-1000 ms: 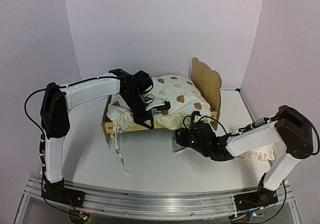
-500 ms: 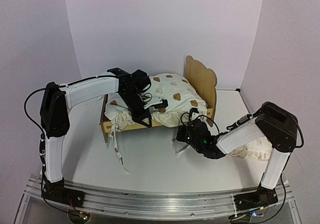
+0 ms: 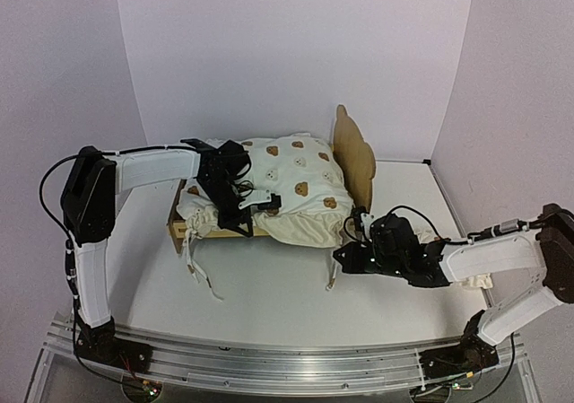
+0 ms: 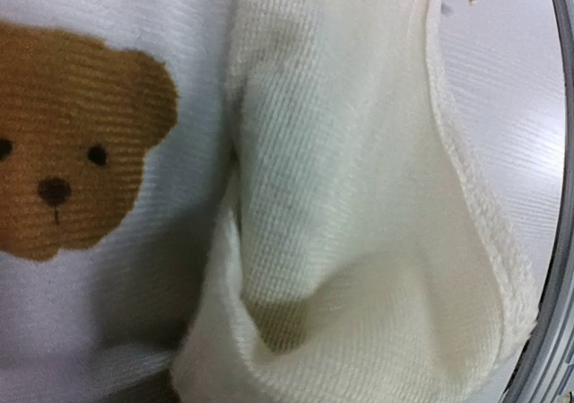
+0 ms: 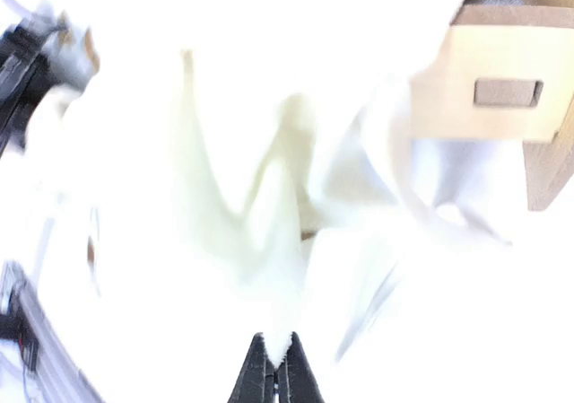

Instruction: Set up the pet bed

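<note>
One pet bed (image 3: pixel 174 226) — pale plywood, bear-eared headboard (image 3: pixel 353 154); cushion (image 3: pixel 296 188) heaped atop

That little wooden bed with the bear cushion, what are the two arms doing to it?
They are fitting the cream bear-print cushion onto the pet bed. The left hand grips the cushion near the foot end, and the right hand is shut on a fold of its cream fabric at the head end. The cushion lies bunched on the frame, not yet flat.

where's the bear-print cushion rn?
Top view, left of centre: the cushion lies bunched on the pet bed, right end against the headboard, left gripper at its near-left edge, right gripper at its near-right corner.
</note>
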Available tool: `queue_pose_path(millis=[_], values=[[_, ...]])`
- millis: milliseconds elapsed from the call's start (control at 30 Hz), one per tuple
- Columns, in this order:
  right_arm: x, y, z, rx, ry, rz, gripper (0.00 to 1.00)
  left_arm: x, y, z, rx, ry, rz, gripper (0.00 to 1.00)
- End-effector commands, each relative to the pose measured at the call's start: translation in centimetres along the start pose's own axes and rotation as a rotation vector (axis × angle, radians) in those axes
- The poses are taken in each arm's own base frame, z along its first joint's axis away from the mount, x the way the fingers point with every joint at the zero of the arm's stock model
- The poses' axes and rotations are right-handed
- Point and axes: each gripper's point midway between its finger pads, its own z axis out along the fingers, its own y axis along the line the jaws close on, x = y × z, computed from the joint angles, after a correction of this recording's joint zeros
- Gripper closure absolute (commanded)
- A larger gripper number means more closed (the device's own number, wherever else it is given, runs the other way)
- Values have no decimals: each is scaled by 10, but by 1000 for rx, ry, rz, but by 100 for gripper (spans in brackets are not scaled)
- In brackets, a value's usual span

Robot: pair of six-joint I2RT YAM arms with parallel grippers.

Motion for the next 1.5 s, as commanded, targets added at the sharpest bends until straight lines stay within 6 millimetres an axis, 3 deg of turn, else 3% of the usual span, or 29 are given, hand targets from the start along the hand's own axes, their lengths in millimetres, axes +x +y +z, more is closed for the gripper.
queue_pose_path(millis=[0,133,233,367,467,567,667,833,900,967,1067,1167,1333,1467], values=[[57,14,-20,-91,338,-64,100,-8,46,-45,-241,-69,79,100],[64,42,-22,-194,463,-52,100,23,65,-24,-289,14,98,100],[50,62,-14,-240,463,-46,100,26,65,-18,-286,18,120,96],[37,75,-4,-243,452,-8,100,21,57,-23,-264,-13,133,64],[29,78,-1,-228,432,36,100,7,43,-40,-239,-86,153,42],[23,77,0,-206,412,72,100,-13,27,-69,-245,-203,177,20],[24,68,3,-161,397,96,100,-31,10,-103,-271,-342,134,11],[19,61,7,-108,364,160,100,-61,-23,-157,-221,-621,-48,5],[14,61,7,-100,343,186,100,-69,-43,-164,-165,-712,-144,5],[10,61,8,-88,320,214,100,-78,-76,-150,-80,-748,-186,6],[3,60,14,-80,278,257,100,-72,-126,-89,112,-708,-276,8],[-1,63,20,-86,264,291,100,-76,-154,-52,237,-735,-327,9],[-3,63,21,-85,241,316,100,-96,-171,-35,276,-846,-281,4],[-9,63,17,-90,208,312,100,-98,-169,0,315,-794,-340,4]])
